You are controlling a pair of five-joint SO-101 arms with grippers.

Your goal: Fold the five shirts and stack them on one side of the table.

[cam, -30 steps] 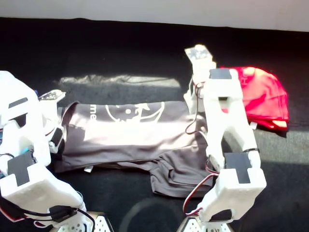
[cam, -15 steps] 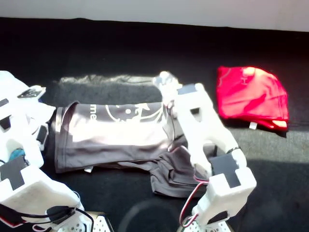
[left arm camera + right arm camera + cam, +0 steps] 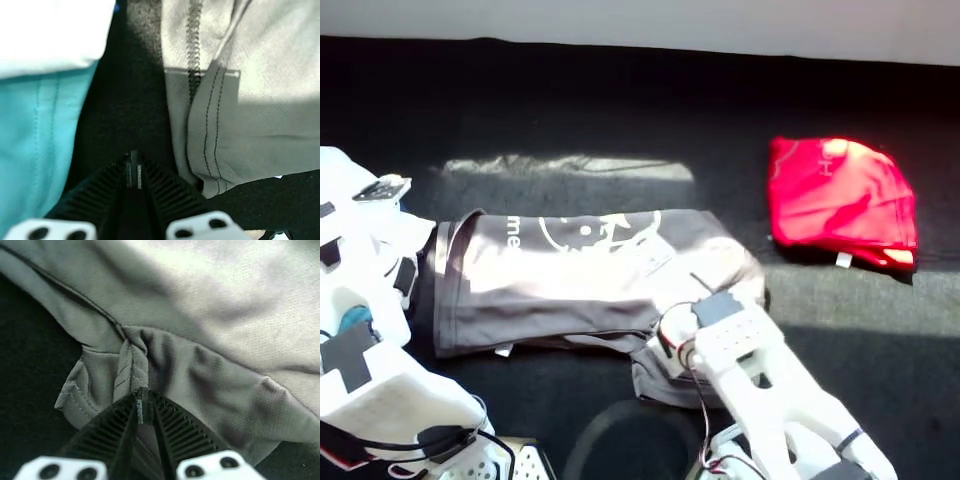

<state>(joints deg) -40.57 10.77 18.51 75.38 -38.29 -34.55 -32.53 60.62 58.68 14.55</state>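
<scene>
The black table (image 3: 570, 90) spreads under both my arms. The grey shirt (image 3: 570, 280) lies across its middle, partly folded, with a bunched lobe at its near edge. The folded red shirt (image 3: 840, 200) sits well apart on the far right side. A teal shirt (image 3: 35, 130) lies beside my left arm. My right claw (image 3: 140, 407) is closed on nothing, just over the grey cloth at that bunched lobe. My left claw (image 3: 132, 172) is closed on nothing, over bare table between teal and grey.
</scene>
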